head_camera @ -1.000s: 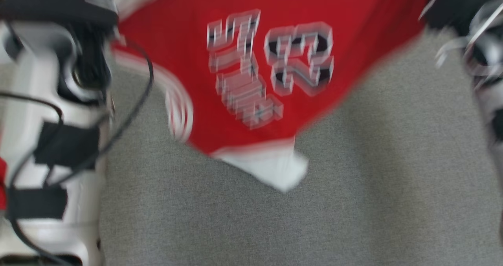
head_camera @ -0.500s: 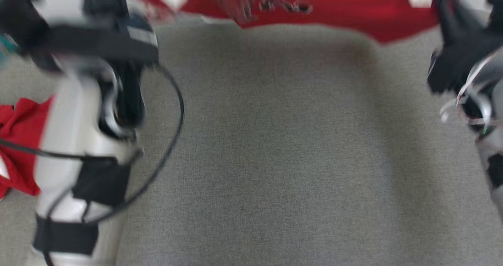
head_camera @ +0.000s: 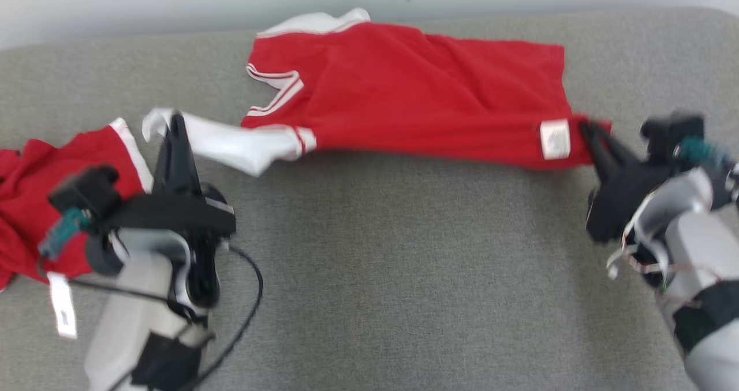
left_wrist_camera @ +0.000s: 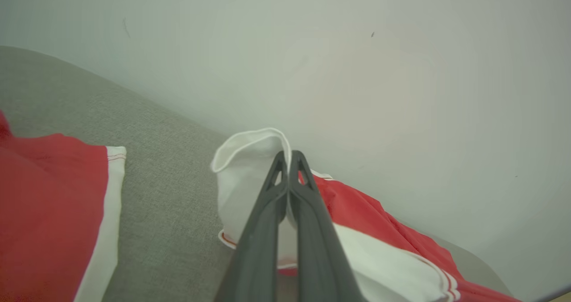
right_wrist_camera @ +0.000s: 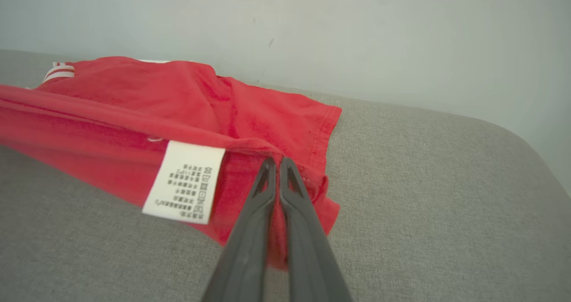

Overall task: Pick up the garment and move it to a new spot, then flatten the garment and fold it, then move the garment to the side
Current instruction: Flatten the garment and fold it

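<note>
Cushion [head_camera: 404,275] lies open before the garment [head_camera: 427,90]; a red heap [head_camera: 29,206] crowds the left.

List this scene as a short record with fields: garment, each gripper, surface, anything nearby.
garment: red jersey with white trim, stretched between both grippers, wrinkled
left arm: left gripper shut on the jersey's white end
right arm: right gripper shut on the red hem corner beside the care label
surface: grey cushion
nearby: second red garment, crumpled at the robot's left
</note>
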You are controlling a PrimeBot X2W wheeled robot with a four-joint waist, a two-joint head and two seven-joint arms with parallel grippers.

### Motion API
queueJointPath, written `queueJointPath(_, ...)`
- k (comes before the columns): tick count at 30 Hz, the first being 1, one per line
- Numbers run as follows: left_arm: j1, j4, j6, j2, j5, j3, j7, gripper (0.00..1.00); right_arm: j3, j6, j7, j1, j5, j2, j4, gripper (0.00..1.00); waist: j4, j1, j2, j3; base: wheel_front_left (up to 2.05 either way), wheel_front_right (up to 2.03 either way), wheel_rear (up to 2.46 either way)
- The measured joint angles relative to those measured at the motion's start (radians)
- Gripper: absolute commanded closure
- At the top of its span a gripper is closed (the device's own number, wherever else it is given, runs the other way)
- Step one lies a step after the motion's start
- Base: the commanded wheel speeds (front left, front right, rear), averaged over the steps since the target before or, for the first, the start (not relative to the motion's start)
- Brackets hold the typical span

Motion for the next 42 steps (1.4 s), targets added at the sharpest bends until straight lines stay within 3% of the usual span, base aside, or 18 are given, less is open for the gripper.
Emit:
queueJointPath(12,0.315,-0.087,-0.009,-0.001,0.016,-0.063,-0.003,1.0,0.06,0.011,-0.043,0.243,-0.05,-0.064,-0.005,1.0,0.044,-0.0001,-0.0001,-0.109,0.0,0.0,0.0)
queueJointPath(19,0.453,-0.157,0.019,0.001,0.014,-0.077,-0.003,1.0,0.069,0.01,-0.044,0.342,-0.05,-0.061,-0.011,1.0,0.079,-0.0002,-0.0001,-0.161,0.0,0.0,0.0)
queueJointPath(24,0.494,-0.195,0.036,0.003,-0.042,-0.154,-0.003,1.0,0.069,0.002,-0.042,0.36,-0.05,-0.063,-0.014,1.0,0.095,-0.0002,-0.0001,-0.169,0.0,0.0,0.0)
queueJointPath(25,0.497,-0.198,0.04,0.004,-0.048,-0.162,-0.003,0.94,0.071,0.002,-0.041,0.365,-0.05,-0.063,-0.014,0.89,0.097,-0.0002,-0.0001,-0.169,0.0,0.0,0.0)
queueJointPath(26,0.5,-0.202,0.044,0.006,-0.053,-0.175,-0.003,0.67,0.071,0.002,-0.036,0.37,-0.05,-0.063,-0.014,0.67,0.098,-0.0002,-0.0001,-0.169,0.0,0.0,0.0)
queueJointPath(27,0.505,-0.207,0.044,0.008,-0.057,-0.187,-0.003,0.14,0.072,0.001,-0.033,0.372,-0.05,-0.063,-0.015,0.02,0.1,-0.0002,-0.0001,-0.168,0.0,0.0,0.0)
queueJointPath(28,0.513,-0.209,0.045,0.008,-0.059,-0.198,-0.003,0.0,0.072,0.0,-0.032,0.374,-0.05,-0.063,-0.016,0.0,0.103,-0.0001,-0.0001,-0.168,0.0,0.0,0.0)
queueJointPath(35,0.555,-0.203,0.054,0.01,-0.064,-0.21,-0.004,0.0,0.071,-0.008,-0.019,0.418,-0.049,-0.063,-0.042,0.0,0.116,0.0,-0.0001,-0.168,0.0,0.0,0.0)
queueJointPath(42,0.576,-0.193,0.061,0.01,-0.035,-0.124,-0.004,0.0,0.043,-0.026,-0.029,0.491,-0.018,-0.064,-0.104,0.0,0.122,0.0,0.0,-0.177,0.0,0.0,0.0)
